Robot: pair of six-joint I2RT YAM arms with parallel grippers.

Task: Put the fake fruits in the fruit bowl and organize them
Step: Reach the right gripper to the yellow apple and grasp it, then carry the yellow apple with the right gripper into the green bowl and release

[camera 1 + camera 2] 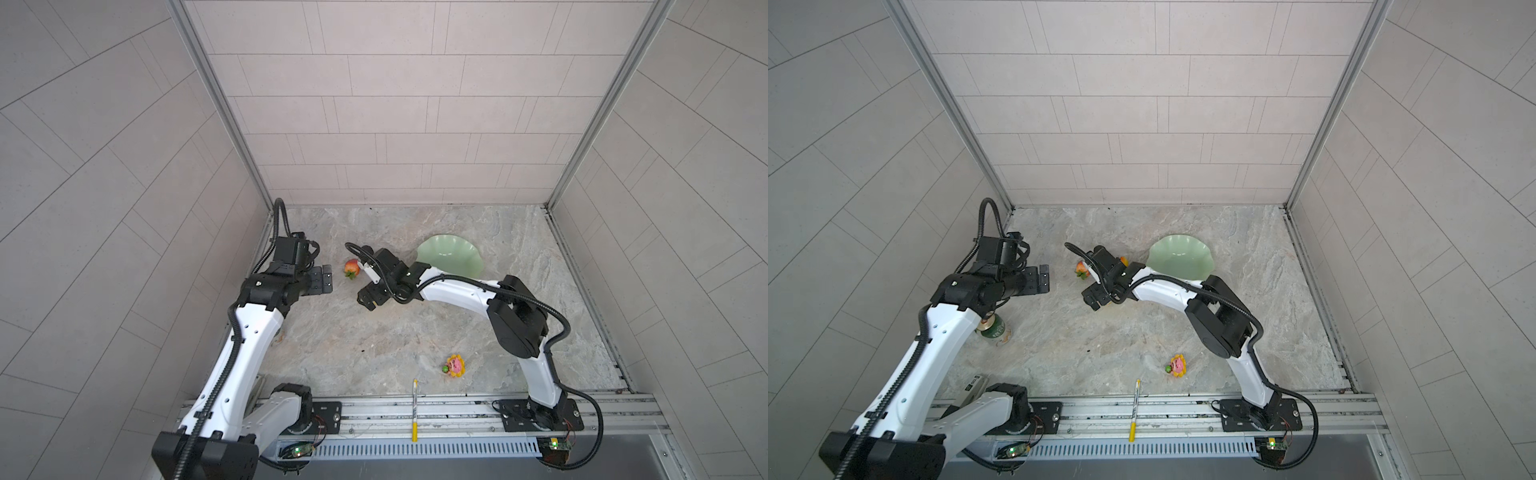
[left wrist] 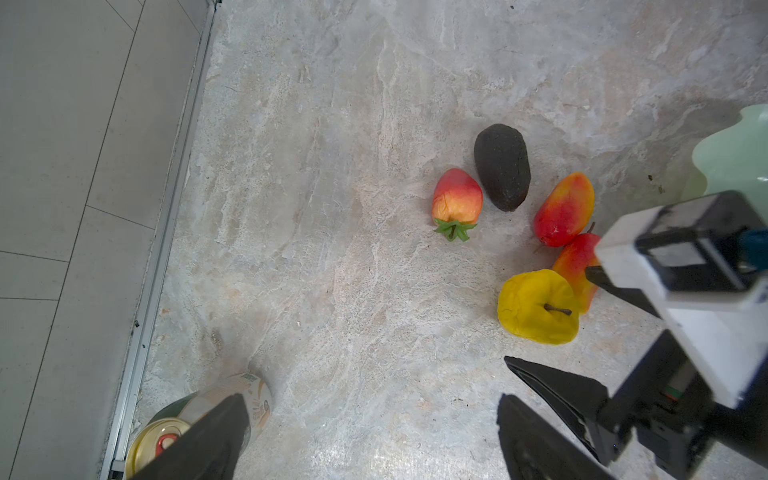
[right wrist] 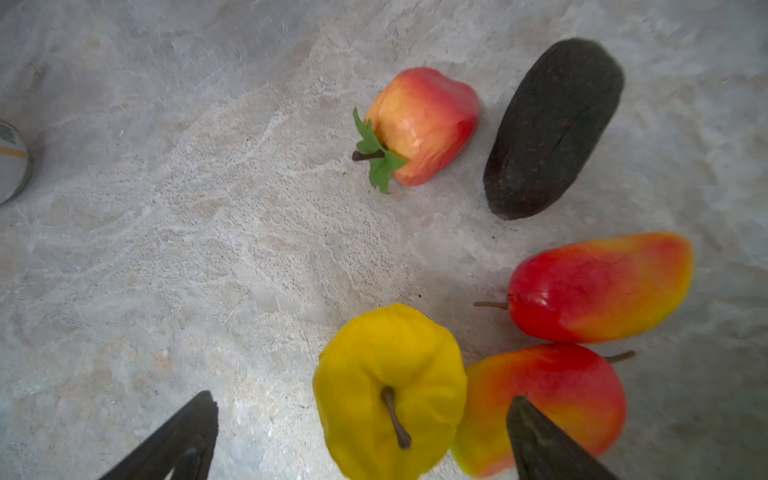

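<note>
Right gripper (image 3: 362,403) was seen spread wide with nothing gripped. Its jaws were set either side of the bumpy yellow fruit (image 3: 390,382), and one finger was held in front of the nearer mango (image 3: 552,399). Contact with either fruit could not be told. The yellow fruit was pressed against that mango, and the second mango (image 3: 598,286) was touching it too. The dark oval fruit (image 3: 552,129) and strawberry (image 3: 424,124) were lain side by side, a little apart. All five were found on the marbled table (image 1: 415,332) at centre frame, just left of the fruit bowl (image 1: 451,253). In the top views they were mostly hidden by the right wrist. Left gripper (image 1: 326,279) was also opened wide and held nothing, left of centre near the strawberry. A can (image 1: 994,328) was seen under the left arm. A flower toy (image 1: 455,365) and pen (image 1: 414,409) were noted at lower centre.
</note>
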